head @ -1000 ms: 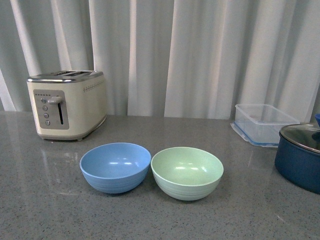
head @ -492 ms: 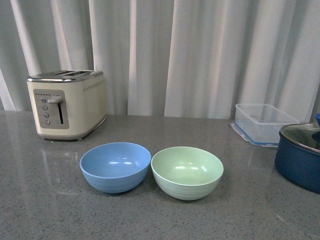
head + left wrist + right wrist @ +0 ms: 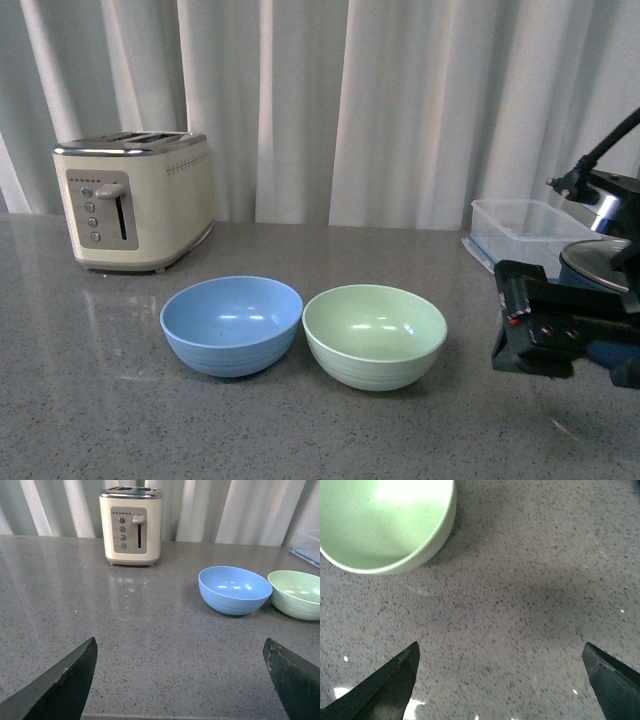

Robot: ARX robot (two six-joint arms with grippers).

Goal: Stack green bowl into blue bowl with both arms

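The blue bowl [image 3: 231, 325] and the green bowl [image 3: 374, 335] stand upright side by side on the grey counter, rims nearly touching, blue on the left. My right arm [image 3: 560, 330] hangs over the counter just right of the green bowl. My right gripper [image 3: 500, 645] is open and empty above bare counter, with the green bowl [image 3: 380, 525] beside it. My left gripper [image 3: 179, 641] is open and empty, low over the counter, well back from the blue bowl [image 3: 235, 590] and the green bowl [image 3: 296, 594]. The left arm is out of the front view.
A cream toaster [image 3: 135, 200] stands at the back left. A clear plastic container [image 3: 525, 235] sits at the back right. A dark navy pot with a glass lid [image 3: 600, 265] is partly hidden behind my right arm. White curtains close off the back.
My right arm has come into the front view at the right, in front of the navy pot. The view has shifted slightly. The bowls have not moved.
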